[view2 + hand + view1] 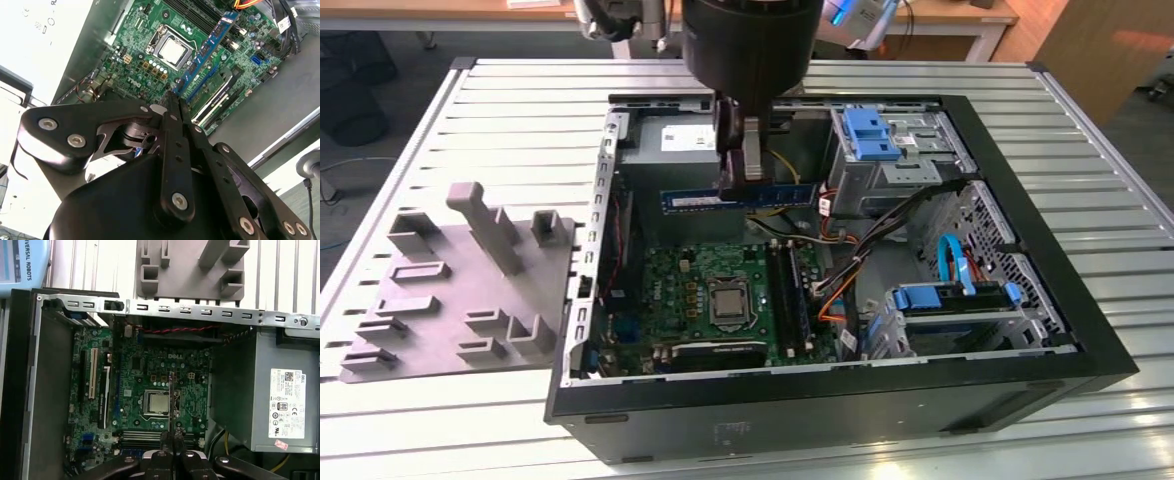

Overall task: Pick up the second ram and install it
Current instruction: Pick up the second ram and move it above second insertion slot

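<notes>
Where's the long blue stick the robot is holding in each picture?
Exterior view: the long blue memory stick hangs in the black gripper, above the green board.
Second wrist view: the stick juts past the gripper, beside the silver square processor.
First wrist view: edge-on, a thin line beside the processor.
Shared landmark: the processor.

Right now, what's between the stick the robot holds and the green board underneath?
Nothing but air. In the exterior view the stick, clamped in the jaws, hangs clear above the board.
</notes>
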`<state>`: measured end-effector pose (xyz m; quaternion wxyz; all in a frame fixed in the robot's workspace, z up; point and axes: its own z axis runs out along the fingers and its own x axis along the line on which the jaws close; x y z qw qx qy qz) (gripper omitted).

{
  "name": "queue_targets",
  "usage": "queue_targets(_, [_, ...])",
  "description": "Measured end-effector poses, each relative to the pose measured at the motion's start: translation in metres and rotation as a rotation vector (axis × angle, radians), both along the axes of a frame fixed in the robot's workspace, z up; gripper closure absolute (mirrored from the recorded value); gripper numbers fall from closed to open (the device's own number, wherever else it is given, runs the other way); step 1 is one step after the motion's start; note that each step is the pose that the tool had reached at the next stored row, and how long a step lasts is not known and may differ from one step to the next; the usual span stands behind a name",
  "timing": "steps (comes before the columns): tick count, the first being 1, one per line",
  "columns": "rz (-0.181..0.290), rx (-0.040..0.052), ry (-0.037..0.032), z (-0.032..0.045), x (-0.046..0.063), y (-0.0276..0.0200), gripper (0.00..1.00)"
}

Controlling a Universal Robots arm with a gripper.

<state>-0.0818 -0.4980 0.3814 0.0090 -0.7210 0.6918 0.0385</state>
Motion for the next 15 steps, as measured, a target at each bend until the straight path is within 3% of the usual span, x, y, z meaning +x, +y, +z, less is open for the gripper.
queue_targets(15, [0.000, 0.0000, 0.0000, -0.0257, 0.000, 0.0000, 0.87])
